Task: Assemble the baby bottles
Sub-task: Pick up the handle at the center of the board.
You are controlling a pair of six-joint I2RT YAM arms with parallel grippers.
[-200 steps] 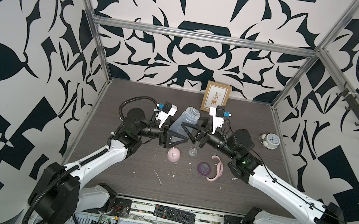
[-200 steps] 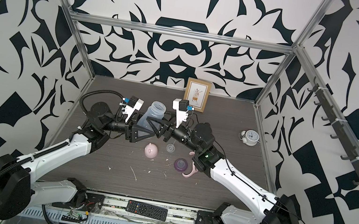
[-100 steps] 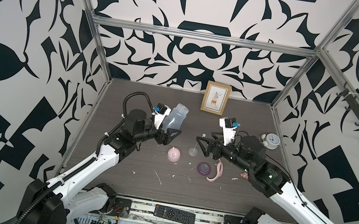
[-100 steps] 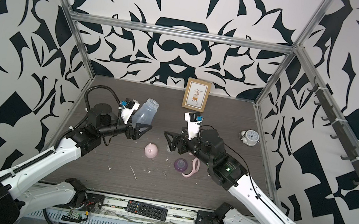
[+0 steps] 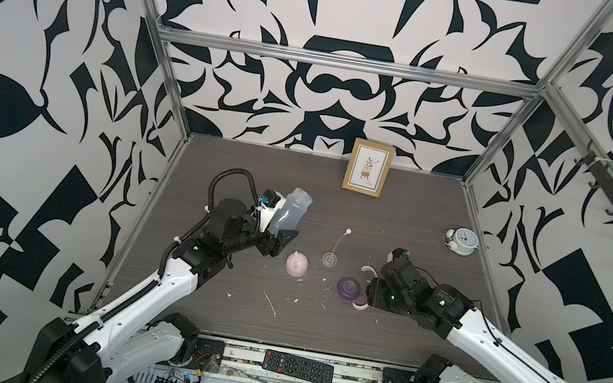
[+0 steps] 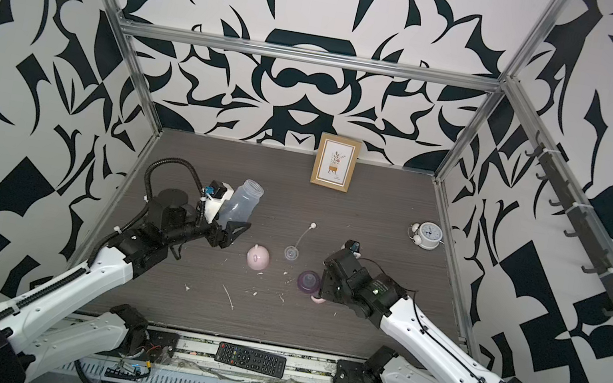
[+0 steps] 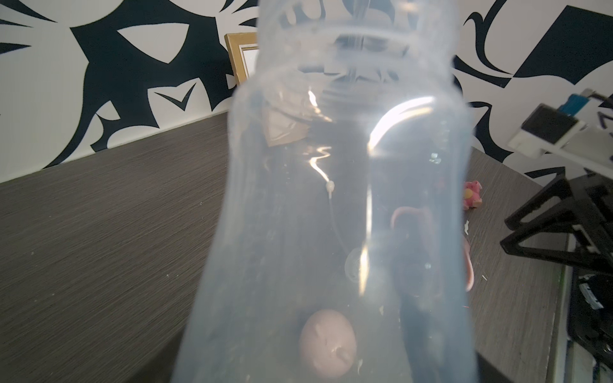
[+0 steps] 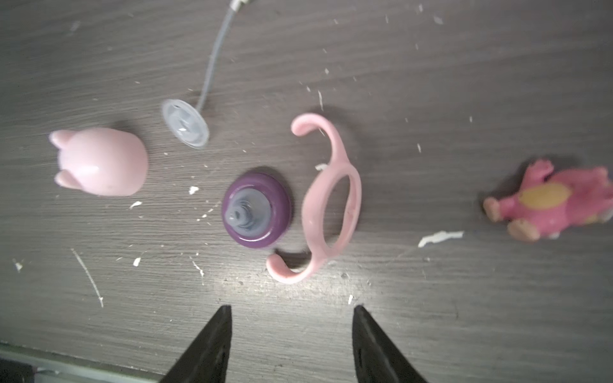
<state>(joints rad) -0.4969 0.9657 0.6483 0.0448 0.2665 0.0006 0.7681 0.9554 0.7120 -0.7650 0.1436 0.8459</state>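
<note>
On the dark desk (image 5: 397,216) the loose parts gather round the purple nipple collar (image 8: 257,210). The left arm reaches forward, elbow bent, and the left pincer (image 5: 280,227) clamps the lower body of the translucent bottle (image 5: 290,213). The bottle is raised off the desk, well away from the collar, with its open mouth tilted upward, probably so parts can go onto the neck. The right arm folds down just beside the collar, the right pincer (image 8: 291,310) spread and empty. The pink domed cap (image 8: 102,162) rests near the collar on the bottle's side. The pink handle ring (image 8: 340,156) lies just beside the collar, opposite the cap — likely the next pick. The clear straw (image 8: 185,126) lies near the collar too.
</note>
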